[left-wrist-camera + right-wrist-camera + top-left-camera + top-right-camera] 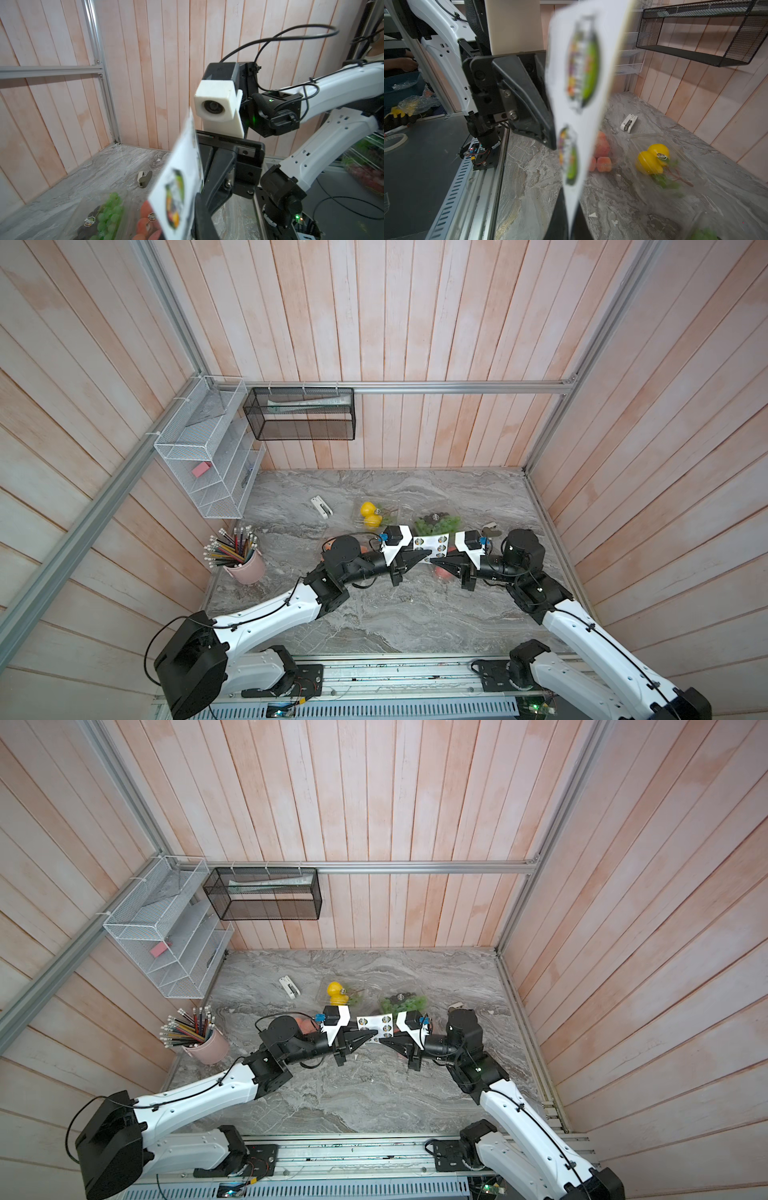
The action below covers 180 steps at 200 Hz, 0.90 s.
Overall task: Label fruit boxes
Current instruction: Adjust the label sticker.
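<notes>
A white sticker sheet (434,543) (376,1023) hangs above mid-table between my two grippers, which face each other. My right gripper (434,561) (571,228) is shut on one edge of the sheet (581,83). Against its other edge lies a finger of my left gripper (424,558) (195,224); the second finger is hidden. Clear fruit boxes lie below: yellow fruit (372,514) (652,160), grapes (440,522) (106,216), red-orange fruit under the right gripper (442,572) (145,220), and another by the left arm (307,1025) (602,153).
A pink cup of pencils (245,564) stands at the table's left edge. A small white device (322,506) lies left of the yellow fruit, a beige one (490,529) right of the grapes. White wire racks (208,448) and a black mesh shelf (299,414) hang on the walls.
</notes>
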{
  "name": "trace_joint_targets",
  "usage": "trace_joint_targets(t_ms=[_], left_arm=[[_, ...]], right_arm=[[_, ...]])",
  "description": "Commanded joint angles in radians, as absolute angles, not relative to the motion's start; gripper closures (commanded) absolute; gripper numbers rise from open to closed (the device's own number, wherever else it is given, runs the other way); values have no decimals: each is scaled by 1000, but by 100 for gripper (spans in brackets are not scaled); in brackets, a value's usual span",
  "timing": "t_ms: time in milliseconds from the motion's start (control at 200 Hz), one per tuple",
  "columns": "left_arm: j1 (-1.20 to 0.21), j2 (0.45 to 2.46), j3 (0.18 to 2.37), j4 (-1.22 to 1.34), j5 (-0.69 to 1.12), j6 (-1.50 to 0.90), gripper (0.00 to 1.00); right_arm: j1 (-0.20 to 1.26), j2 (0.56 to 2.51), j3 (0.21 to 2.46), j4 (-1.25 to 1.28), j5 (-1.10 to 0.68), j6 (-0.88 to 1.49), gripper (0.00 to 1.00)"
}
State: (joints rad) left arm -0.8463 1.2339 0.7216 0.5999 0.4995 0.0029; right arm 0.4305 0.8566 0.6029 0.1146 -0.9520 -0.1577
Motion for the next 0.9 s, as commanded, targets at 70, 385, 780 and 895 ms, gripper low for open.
trace_joint_targets(t_ms=[70,385,780,895], left_arm=[[-809,1197,682,585,574,-9,61],[-788,1184,684,477,676,54,63],[-789,1204,694,481,715,45,85],[-788,1212,698,492,728,37,90]], right_arm=[[389,845,601,158,-1094,-142,100],[367,850,598,210,-1204,-92,100],[366,856,597,235,-1219,-72,100],[365,865,594,243,-1226,-65,100]])
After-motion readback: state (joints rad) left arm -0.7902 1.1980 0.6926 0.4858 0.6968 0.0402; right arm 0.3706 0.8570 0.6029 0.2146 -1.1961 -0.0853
